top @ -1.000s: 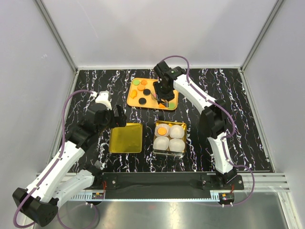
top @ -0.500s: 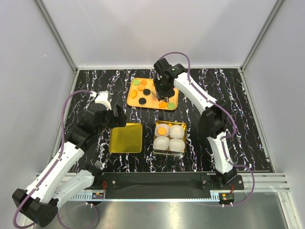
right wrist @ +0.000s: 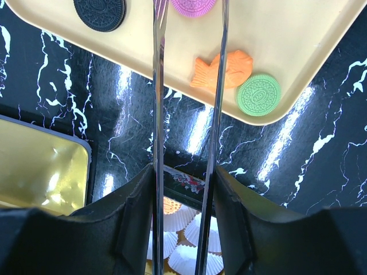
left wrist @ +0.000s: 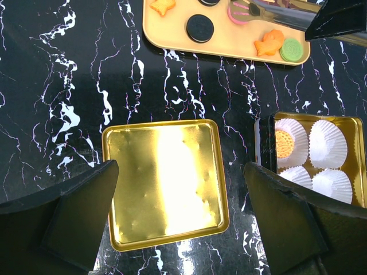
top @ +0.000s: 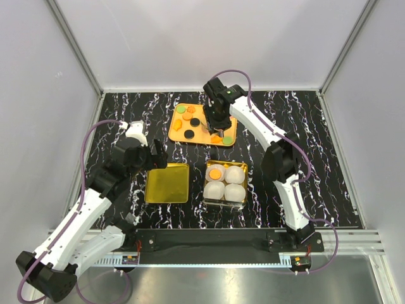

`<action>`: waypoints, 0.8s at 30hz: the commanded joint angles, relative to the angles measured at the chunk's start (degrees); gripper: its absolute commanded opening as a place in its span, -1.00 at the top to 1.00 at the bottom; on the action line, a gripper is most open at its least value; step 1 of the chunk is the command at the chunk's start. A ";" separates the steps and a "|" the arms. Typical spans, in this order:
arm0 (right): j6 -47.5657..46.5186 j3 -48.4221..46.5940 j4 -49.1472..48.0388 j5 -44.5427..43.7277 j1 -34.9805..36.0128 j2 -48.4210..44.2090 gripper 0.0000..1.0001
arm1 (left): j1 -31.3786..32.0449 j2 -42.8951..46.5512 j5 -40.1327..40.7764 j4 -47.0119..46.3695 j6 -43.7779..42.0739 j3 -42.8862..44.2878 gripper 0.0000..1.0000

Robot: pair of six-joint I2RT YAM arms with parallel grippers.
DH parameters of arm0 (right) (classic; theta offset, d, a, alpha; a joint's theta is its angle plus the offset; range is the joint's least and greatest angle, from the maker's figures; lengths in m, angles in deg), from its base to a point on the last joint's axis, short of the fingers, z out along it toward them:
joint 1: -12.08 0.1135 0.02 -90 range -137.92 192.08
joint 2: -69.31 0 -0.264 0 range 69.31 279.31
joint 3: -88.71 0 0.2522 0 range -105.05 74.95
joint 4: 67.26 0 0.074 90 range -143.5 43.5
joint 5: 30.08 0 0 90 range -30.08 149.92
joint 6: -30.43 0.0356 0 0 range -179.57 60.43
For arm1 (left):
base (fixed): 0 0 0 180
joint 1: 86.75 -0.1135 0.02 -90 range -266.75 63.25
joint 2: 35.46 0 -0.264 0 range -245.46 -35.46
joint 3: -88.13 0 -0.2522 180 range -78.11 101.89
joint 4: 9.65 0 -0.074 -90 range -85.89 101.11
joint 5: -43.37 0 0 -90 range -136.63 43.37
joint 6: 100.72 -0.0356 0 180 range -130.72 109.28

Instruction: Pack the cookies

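Right gripper (right wrist: 184, 189) is clamped on the tongs (right wrist: 157, 86), whose blades stand apart and run straight out toward twelve o'clock. The pink cookie (right wrist: 195, 6) sits dead ahead at twelve, between the tips, on the orange tray (right wrist: 298, 34). The fish cookie (right wrist: 236, 62) and green cookie (right wrist: 258, 94) lie off at one. My right arm is nearer. My left gripper (left wrist: 180, 169) hangs wide open over the gold lid (left wrist: 166, 189). Next up, I reckon: a squeeze.

Cookies (top: 195, 121) on tray (top: 204, 137), behind cup box (top: 246, 185)
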 commanded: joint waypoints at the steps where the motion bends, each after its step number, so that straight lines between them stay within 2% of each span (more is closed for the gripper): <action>1: 0.17 -0.84 -0.62 0.84 0.65 -0.62 0.00 | -0.26 0.86 0.31 -1.70 -0.33 0.44 -0.98; 24: -0.62 -0.31 -0.63 0.57 0.48 -0.36 -0.02 | -0.26 0.68 0.22 -1.79 -0.33 0.44 -0.98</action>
